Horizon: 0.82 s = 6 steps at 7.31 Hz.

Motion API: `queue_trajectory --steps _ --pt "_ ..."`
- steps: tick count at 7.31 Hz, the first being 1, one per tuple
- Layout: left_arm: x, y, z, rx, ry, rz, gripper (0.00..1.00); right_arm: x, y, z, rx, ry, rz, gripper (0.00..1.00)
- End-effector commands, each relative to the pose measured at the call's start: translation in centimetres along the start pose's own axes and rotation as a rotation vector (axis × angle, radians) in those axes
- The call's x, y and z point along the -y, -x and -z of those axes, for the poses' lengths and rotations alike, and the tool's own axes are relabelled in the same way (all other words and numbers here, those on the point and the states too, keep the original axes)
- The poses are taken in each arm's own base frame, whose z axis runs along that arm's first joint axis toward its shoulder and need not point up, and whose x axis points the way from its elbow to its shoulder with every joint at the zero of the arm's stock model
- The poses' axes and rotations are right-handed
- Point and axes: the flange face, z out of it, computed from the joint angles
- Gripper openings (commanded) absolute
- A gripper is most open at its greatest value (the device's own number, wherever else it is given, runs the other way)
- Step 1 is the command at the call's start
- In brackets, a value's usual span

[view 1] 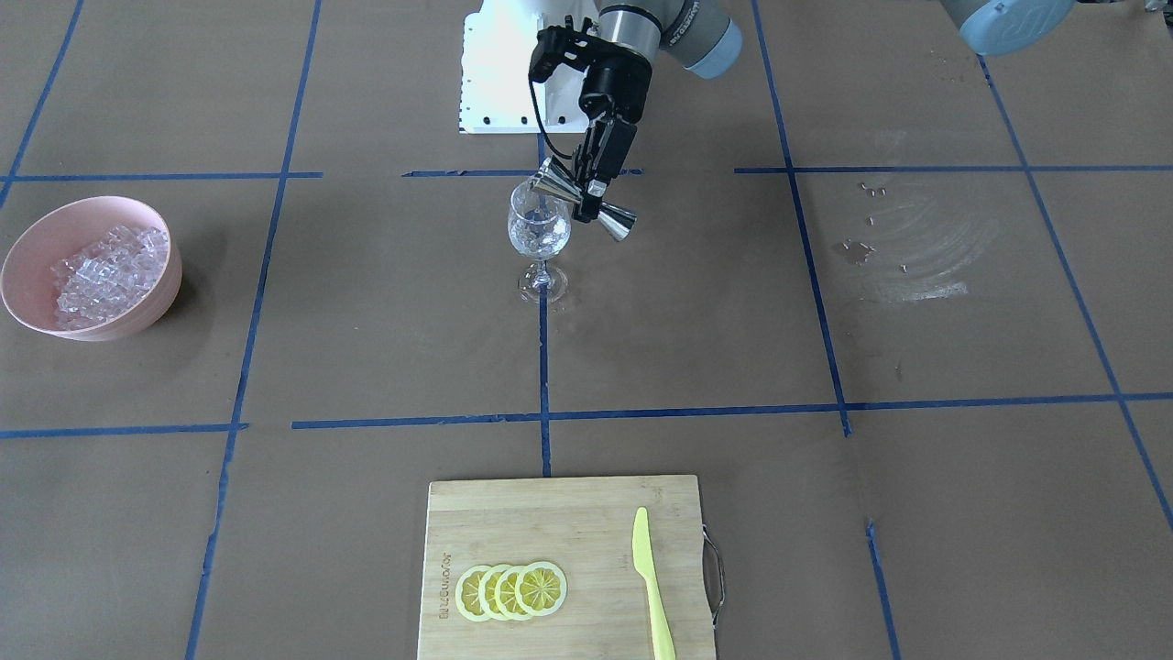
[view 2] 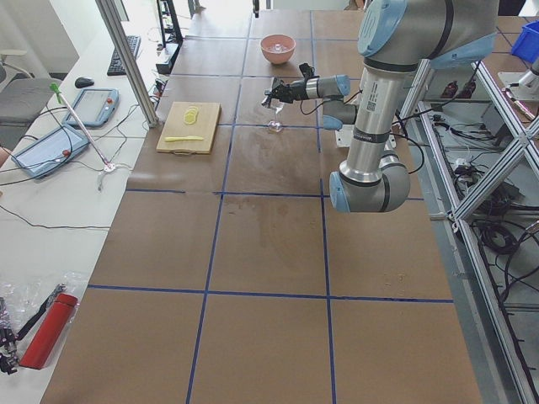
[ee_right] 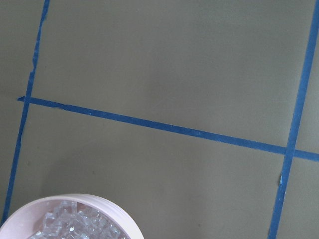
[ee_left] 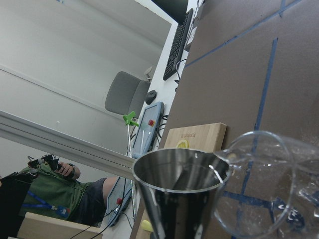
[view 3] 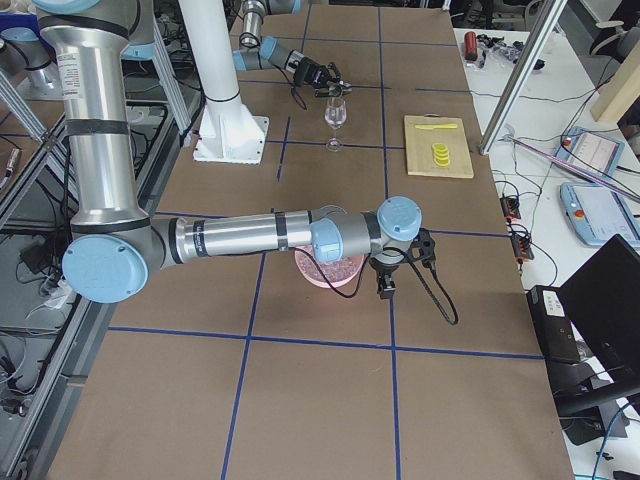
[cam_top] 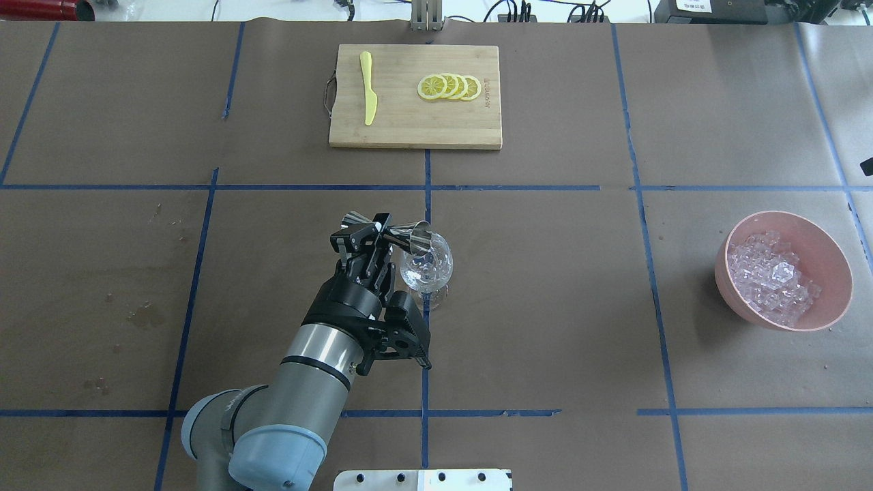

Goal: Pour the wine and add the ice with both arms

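One step is underway: the left end effector [cam_top: 375,235] is pinching a metal jigger [cam_top: 416,236], tipping it over the wine glass [cam_top: 430,269]. Ice [cam_top: 771,276] is sitting in the pink bowl [cam_top: 822,239], awaiting transfer. Right end effector [view 3: 385,285] is hovering nearby; I cannot tell its grip.

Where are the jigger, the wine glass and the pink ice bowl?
jigger [view 1: 617,220]: exterior front-facing view, on its free cone.
wine glass [view 1: 539,231]: exterior front-facing view, on its bowl.
pink ice bowl [view 1: 148,310]: exterior front-facing view, on its outer wall.
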Motion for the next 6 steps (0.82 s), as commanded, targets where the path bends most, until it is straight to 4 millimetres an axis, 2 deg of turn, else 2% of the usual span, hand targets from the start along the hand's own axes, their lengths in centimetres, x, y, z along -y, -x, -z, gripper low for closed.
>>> queue_trajectory --steps 1,4,5,6 --pt "0.3 0.2 0.0 -0.015 0.021 -0.103 0.0 0.0 0.0 0.0 0.0 -0.001 0.001 1.0" --pt "0.6 1.4 -0.4 -0.074 0.023 -0.193 0.0 0.0 0.1 0.1 0.001 -0.002 0.002 1.0" --pt "0.8 3.1 -0.7 -0.126 0.022 -0.243 0.0 0.1 0.1 0.1 0.001 -0.002 0.002 1.0" --pt "1.0 3.7 -0.6 -0.135 0.03 -0.26 0.0 0.1 0.2 0.2 0.001 -0.003 0.005 1.0"
